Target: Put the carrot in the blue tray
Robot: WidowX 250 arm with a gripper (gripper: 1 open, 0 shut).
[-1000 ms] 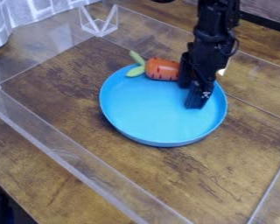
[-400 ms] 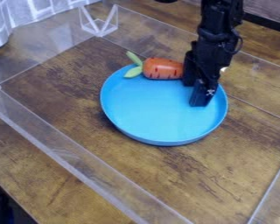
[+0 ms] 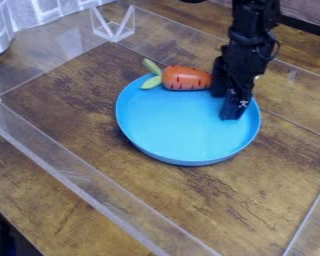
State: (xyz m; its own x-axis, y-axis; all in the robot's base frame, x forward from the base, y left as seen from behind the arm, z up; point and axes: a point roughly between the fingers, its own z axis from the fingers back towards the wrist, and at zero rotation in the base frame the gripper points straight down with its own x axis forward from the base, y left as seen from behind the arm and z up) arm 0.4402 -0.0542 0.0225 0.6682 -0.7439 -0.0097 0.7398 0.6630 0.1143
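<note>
Bright, nearly even blue across the tray point(image 3: 186, 135). Orange on the carrot point(image 3: 188, 78), crossed by dark groove marks, with pale green at its leafy tip point(image 3: 152, 77). Mostly black on the tool point(image 3: 234, 96), flecked with grey. Warm brown on the worktop point(image 3: 76, 92), streaked with darker wood grain. White on the small frame point(image 3: 113, 24) at far left; silvery grey on the shiny object point(image 3: 0, 28) beyond.
</note>
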